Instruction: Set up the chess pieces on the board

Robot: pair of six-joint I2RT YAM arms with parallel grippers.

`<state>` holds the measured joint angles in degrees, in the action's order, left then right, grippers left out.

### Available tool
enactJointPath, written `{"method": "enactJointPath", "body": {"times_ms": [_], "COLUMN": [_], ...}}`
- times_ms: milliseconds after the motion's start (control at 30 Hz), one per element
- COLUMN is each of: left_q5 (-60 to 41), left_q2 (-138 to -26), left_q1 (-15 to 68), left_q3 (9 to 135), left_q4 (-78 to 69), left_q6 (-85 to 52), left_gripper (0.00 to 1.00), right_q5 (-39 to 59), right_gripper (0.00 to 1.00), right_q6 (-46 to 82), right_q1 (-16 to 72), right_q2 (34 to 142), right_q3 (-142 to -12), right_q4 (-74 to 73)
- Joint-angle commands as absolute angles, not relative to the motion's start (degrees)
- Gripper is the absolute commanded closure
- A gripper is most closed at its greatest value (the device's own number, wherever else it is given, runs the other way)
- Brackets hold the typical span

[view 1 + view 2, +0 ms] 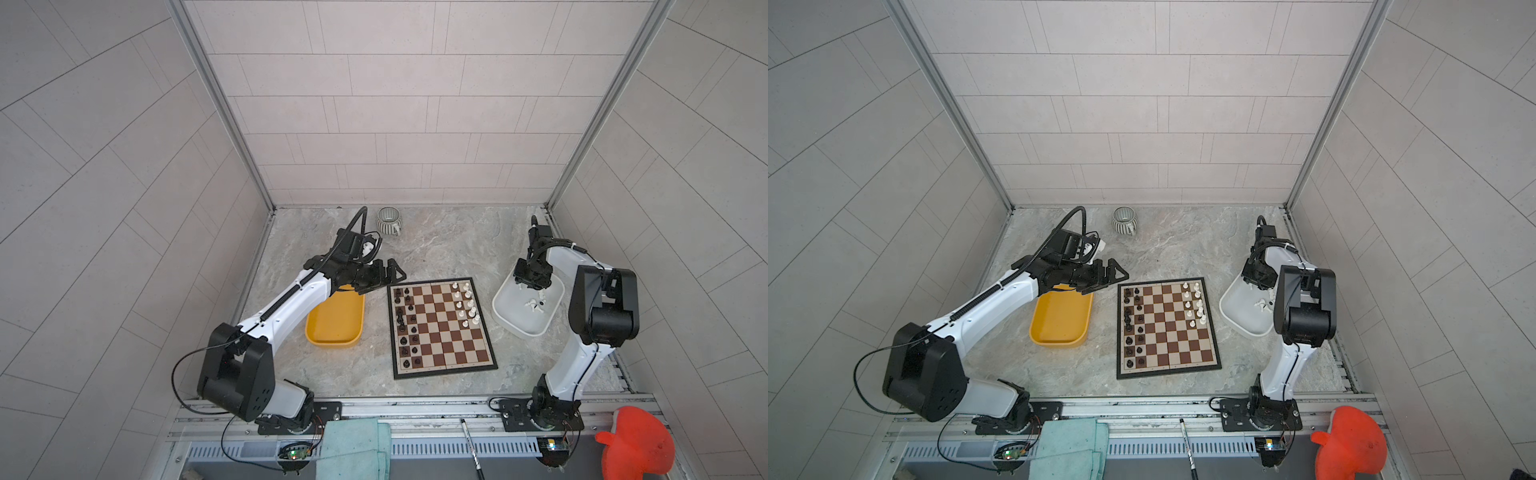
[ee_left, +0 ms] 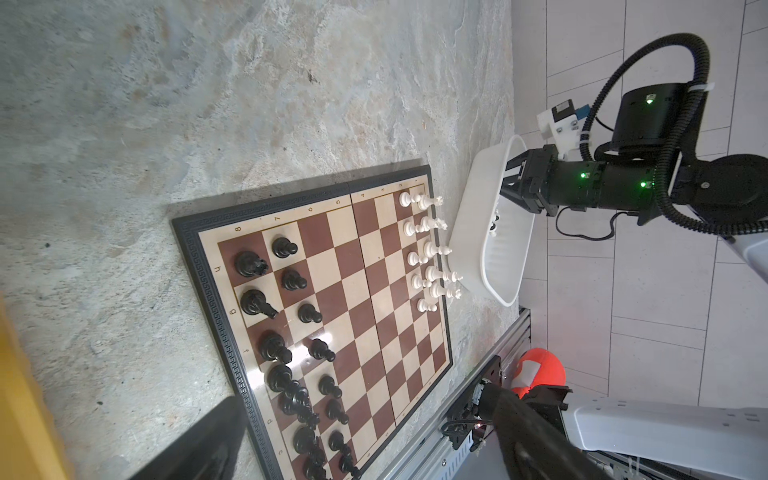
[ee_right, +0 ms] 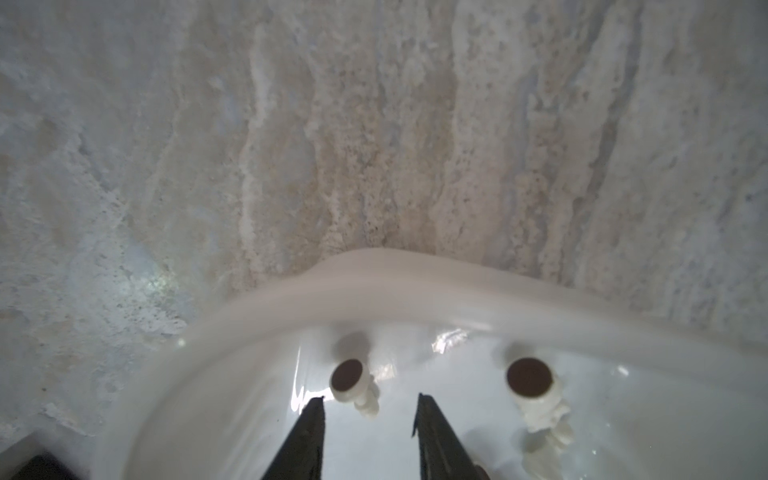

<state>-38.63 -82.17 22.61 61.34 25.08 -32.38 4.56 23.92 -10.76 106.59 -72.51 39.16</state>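
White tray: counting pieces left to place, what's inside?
White chess pieces lie tipped over inside the white tray, right gripper open above them. The right arm covers part, so more may hide.

The board (image 1: pixel 453 345) shows brown and cream checks inside a black border with a key pattern. The black pieces (image 1: pixel 402 328) and white pieces (image 1: pixel 471 309) are plain. One yellow tray (image 1: pixel 334 324), one white tray (image 1: pixel 515 311). The mug (image 1: pixel 388 221) has grey-and-white stripes. The table (image 1: pixel 440 249) is marbled grey-beige. The cloth (image 1: pixel 355 449) is pale teal.
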Motion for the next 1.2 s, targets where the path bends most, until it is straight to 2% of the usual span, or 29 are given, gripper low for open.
{"method": "enactJointPath", "body": {"times_ms": [0,567,1167], "left_q5": [-39.90,-41.40,-42.28], "left_q2": [-80.98,-81.04,-80.99], "left_q1": [22.07,20.66,20.65], "left_q3": [60.56,59.16,58.21], "left_q4": [23.45,21.37,19.60], "left_q6": [-32.87,-34.98,-36.64], "left_gripper": [0.00,0.00,0.00], "right_q5": [3.39,1.58,7.12], "right_gripper": [0.66,0.77,0.78], "right_q6": [22.47,23.62,26.25], "right_q1": [-10.40,-10.85,-13.80], "right_q2": [108.73,110.04,109.92], "right_q3": [-73.98,-74.40,-72.14], "right_q4": [41.13,41.20,38.17]}}
